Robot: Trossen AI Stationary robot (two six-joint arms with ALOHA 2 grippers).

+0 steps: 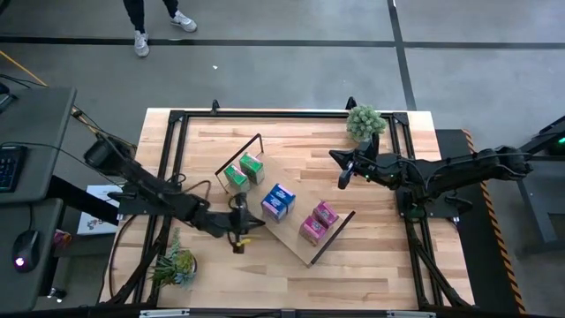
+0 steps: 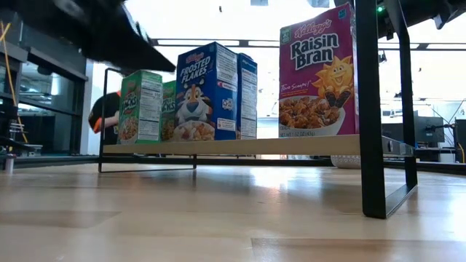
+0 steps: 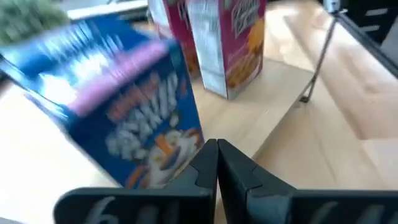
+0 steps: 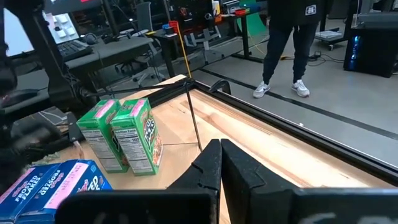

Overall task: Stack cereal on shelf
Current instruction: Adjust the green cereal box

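**Six cereal boxes standing on the shelf, both pincers pressed together**

Grey floor surrounds our slatted wooden bench (image 1: 371, 256), and a person's legs (image 1: 141, 22) stand beyond its far edge. Starting at the left, we see a potted plant (image 1: 174, 263) at the near left corner. Our left arm reaches in from that side, and the left pincer (image 1: 237, 235) sits just off the near long edge of the shelf (image 1: 291, 238); in the left wrist view its fingers (image 3: 205, 171) are pressed together with nothing between them.

Next comes the shelf itself, a long light-wood board lying diagonally across the middle of the bench, with dark rod frames at both short ends. All six boxes stand upright on it in pairs: the two green boxes (image 1: 244, 171) at the far-left end, the two blue boxes (image 1: 277, 201) in the middle, the two pink boxes (image 1: 319, 221) toward the near-right end.

Further right, the right pincer (image 1: 342, 173) hangs over bare bench, well apart from the shelf, its fingers (image 4: 214, 165) likewise shut on nothing. A second potted plant (image 1: 365, 122) stands near the far right corner, just beside that arm.
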